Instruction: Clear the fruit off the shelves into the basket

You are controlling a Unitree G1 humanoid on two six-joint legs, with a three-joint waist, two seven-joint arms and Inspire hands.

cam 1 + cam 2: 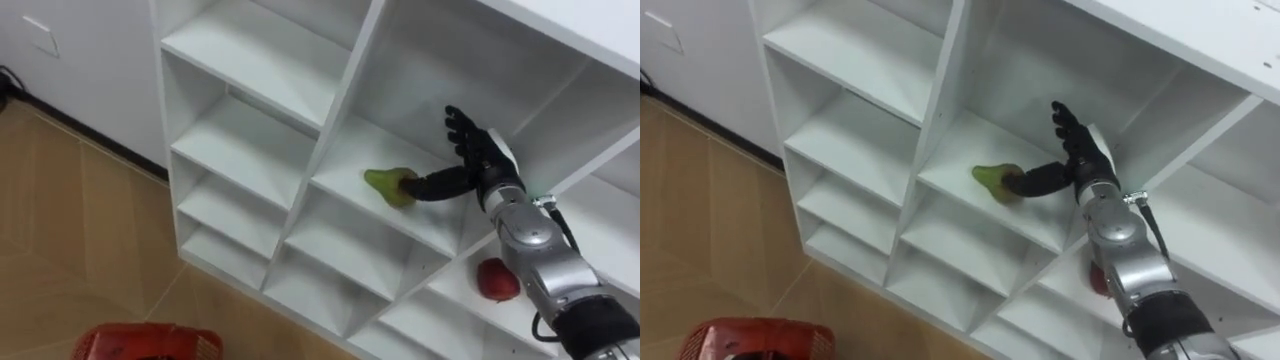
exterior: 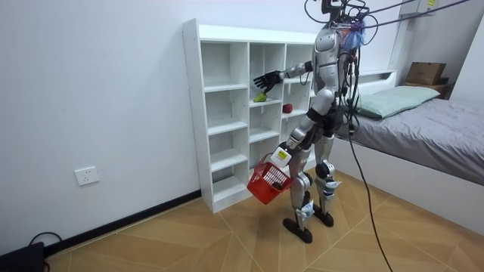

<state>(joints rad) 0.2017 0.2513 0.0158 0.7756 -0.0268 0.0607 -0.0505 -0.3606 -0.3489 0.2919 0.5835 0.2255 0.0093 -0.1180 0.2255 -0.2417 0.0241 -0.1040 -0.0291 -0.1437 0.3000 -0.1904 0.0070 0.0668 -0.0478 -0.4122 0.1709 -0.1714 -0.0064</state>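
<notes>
The right robot hand (image 1: 486,164) is being held inside a middle compartment of the white closet (image 1: 260,60), its fingers spread and pointing upward while the outstretched thumb is touching the green pear (image 1: 390,186), which is lying toward the front edge of that shelf. A red apple (image 1: 497,280) is resting on the shelf one step lower, in the next column. The red basket (image 2: 267,181) is being carried low by its handle in the curled left robot hand (image 2: 281,156), in front of the closet
</notes>
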